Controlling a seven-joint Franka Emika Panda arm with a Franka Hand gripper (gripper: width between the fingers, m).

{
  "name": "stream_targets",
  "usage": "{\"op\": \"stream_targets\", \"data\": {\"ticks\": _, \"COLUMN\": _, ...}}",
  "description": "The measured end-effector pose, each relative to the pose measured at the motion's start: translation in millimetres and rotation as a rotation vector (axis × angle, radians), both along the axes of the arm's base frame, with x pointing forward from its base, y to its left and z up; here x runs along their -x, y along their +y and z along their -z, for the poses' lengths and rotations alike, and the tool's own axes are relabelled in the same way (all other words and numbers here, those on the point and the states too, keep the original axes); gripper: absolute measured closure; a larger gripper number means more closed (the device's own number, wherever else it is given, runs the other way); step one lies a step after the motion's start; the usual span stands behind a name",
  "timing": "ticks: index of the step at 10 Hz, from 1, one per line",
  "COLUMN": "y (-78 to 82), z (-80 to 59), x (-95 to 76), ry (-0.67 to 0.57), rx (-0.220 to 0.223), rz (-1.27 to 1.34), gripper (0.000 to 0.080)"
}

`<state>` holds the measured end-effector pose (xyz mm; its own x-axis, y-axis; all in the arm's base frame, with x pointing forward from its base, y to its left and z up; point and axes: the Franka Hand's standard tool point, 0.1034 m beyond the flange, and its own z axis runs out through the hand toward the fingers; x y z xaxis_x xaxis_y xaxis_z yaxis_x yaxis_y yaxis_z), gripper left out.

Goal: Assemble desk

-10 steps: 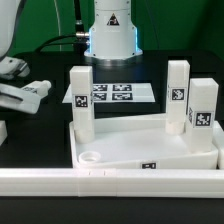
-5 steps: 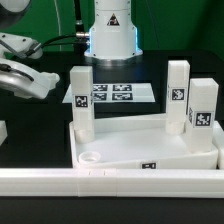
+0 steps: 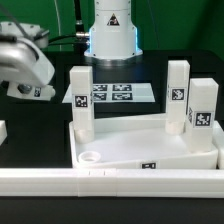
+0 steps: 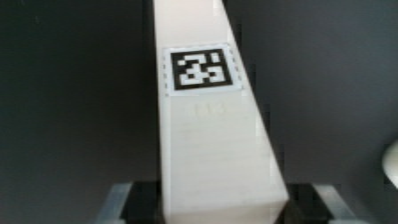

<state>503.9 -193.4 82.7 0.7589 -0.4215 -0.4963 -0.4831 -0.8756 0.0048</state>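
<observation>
Slip is your risk: your hand [image 3: 38, 88] is clamped on the fourth leg [image 4: 210, 120] only at its end, up at the exterior view's left, well apart from the top's [image 3: 140, 150] empty socket [image 3: 90, 157], so it could tilt and jam.

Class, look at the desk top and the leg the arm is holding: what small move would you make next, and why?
Probably carry the held leg toward the empty socket. The fingers clamp it, three legs already stand on the desk top, and the gripper is off to the exterior view's left.
</observation>
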Motion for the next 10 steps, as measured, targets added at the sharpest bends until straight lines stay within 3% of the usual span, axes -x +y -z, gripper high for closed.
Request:
{"op": "stream_targets", "data": {"ticks": 4, "y": -3.5, "z": 3.0, "x": -13.4, "ry": -0.244, "rx": 0.145, "rz": -0.017, "gripper": 0.0509}}
{"op": "stream_targets", "data": {"ticks": 6, "y": 7.5, "z": -15.5, "x": -30.1, "ry": -0.330, "rx": 0.170, "rz": -0.034, "gripper": 0.0509}}
{"op": "stream_targets", "data": {"ticks": 7, "y": 11.9, "z": -28.1, "x": -43.3, "ry": -0.390, "rx": 0.196, "rz": -0.031, "gripper": 0.0509}}
{"op": "stream_targets", "data": {"ticks": 9, "y": 24.6, "z": -58.9, "x": -60.7, "ry": -0.464, "rx": 0.199, "rz": -0.029, "gripper": 0.0509}}
{"op": "stream_targets", "data": {"ticks": 10, "y": 26.7, "z": -61.4, "x": -63.4, "ry": -0.473, "rx": 0.201, "rz": -0.032, "gripper": 0.0509}}
